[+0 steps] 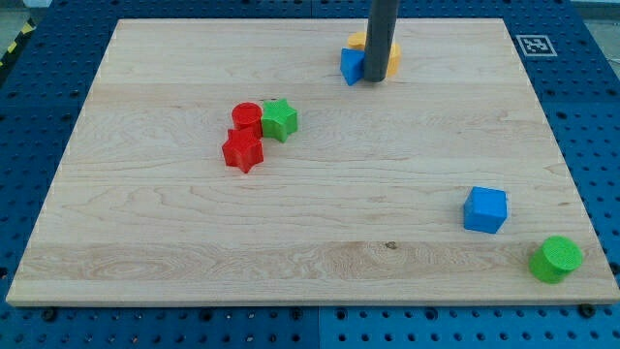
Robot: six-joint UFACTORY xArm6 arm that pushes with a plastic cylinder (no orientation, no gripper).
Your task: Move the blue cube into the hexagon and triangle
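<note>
Barely started: blue cube (484, 209) sits lower right, far from my bare, jawless tip (375, 81) beside the blue triangle (352, 65) and yellow hexagon (390, 53), top centre.

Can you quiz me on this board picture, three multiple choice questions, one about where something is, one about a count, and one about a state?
1. Where does the green cylinder sit?
A. Near the board's bottom right corner in the view
B. At the view's top left corner
C. Beside the red blocks

2. How many red blocks are on the board?
A. One
B. Two
C. Four

3. How does my tip stand relative to the blocks at the view's top?
A. Alone, far from every block
B. Against the green star
C. Right by the small blue block and the yellow block

Answers:
1. A, it lies by that corner, just past the blue cube.
2. B, a red cylinder and a red star show.
3. C, the rod ends between the small blue block and the yellow block, partly covering both.
</note>
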